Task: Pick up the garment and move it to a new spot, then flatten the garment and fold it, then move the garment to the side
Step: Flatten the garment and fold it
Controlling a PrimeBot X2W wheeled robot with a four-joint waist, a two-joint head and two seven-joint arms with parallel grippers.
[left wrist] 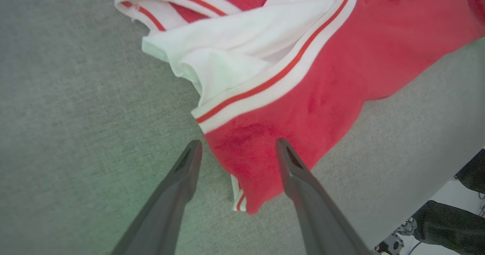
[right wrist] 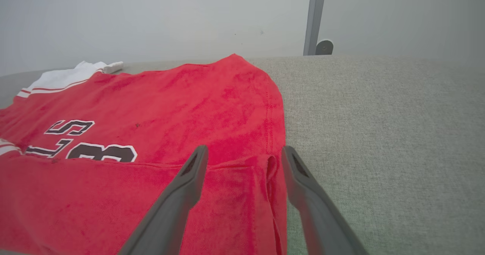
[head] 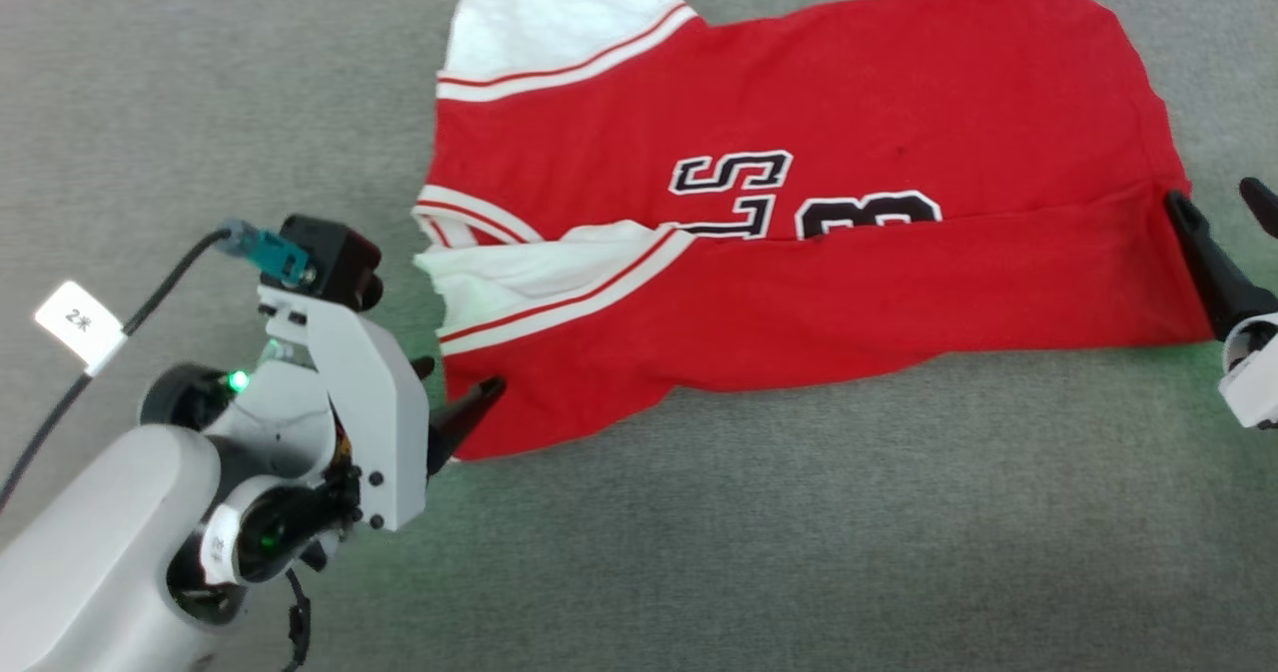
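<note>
The left tool (left wrist: 238, 144) stands wide open with nothing held. Its fingers (left wrist: 303, 194) straddle a red corner of the garment (left wrist: 341, 77), one over the cloth and the other over bare desk (left wrist: 75, 133) just beside the hem. Whether either tip touches the cloth I cannot tell. Beyond its tips lies a white panel with red-striped trim, bunched and folded over.

The right tool (right wrist: 244, 150) is open just as wide and also empty. Between its fingers sits the end of a fold at the garment's opposite edge, where a red flap is doubled over the body. One tip is above the cloth, the other at its edge above the desk. From this tool the garment spreads away to the tool's left, flat on the desk, and the fold line cuts across black-and-white characters. The garment lies stretched between the two tools, one at each end.
</note>
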